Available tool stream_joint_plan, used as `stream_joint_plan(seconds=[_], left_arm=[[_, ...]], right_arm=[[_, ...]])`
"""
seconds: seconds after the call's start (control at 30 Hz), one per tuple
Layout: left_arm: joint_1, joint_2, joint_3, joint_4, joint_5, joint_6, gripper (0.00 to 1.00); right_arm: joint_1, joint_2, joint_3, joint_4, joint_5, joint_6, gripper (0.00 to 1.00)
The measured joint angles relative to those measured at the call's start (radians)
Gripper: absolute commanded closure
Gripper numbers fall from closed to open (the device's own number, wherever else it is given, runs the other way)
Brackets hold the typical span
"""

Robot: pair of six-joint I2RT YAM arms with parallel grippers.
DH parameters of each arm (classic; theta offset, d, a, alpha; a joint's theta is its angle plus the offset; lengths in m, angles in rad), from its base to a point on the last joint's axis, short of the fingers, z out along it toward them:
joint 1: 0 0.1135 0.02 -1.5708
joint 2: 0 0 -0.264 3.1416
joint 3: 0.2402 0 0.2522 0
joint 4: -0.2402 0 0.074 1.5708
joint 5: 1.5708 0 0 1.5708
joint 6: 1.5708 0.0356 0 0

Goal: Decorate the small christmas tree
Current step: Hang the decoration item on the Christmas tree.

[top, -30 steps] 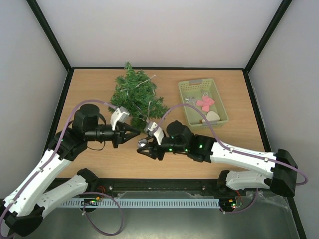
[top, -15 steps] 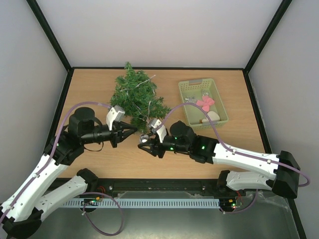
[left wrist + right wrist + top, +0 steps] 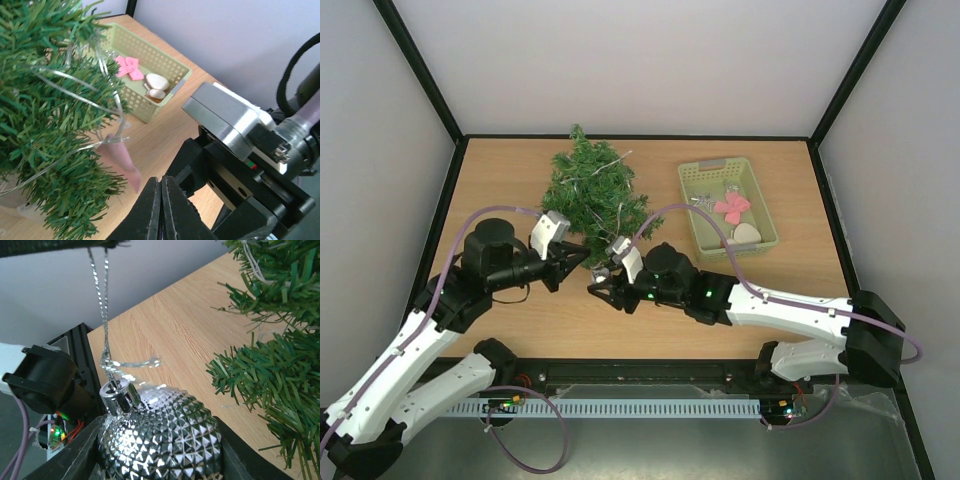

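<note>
We see the small christmas tree point(image 3: 592, 195) lying on the counter point(image 3: 500, 170) a little left of the middle. Its narrow tip points to the back edge and its broad end faces the arms. A clear wire point(image 3: 107, 65) loops through its dark green needles, and a pale pink cone point(image 3: 120, 160) hangs among the lower branches.

Just in front of the tree's broad end the two tools meet. The right tool point(image 3: 600, 287) grasps a silver faceted bauble point(image 3: 160, 435) between its black fingers, with the cap of the bauble upward. A silver thread point(image 3: 104, 315) rises taut from the cap to a dark bar at the top of the right wrist view. We take that bar for the fingers of the left tool point(image 3: 582, 254). That tool is clenched, its fingers pressed flat together, and seems to pinch the thread. The bauble sits near the outer needles, not touching them.

A pale green basket point(image 3: 715, 166) stands near the back right corner, well apart from the tree. In it lie a pink piece point(image 3: 732, 207) and a cream oval piece point(image 3: 747, 233).
</note>
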Motion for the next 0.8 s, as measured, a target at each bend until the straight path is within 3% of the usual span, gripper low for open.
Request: stream_joint_plan(seconds=[0.8], left_arm=[[0.0,0.069,-0.066,0.033,-0.171,0.048,0.98]], right_arm=[[0.0,0.101,0.056,-0.002,0.142,0.01,0.63]])
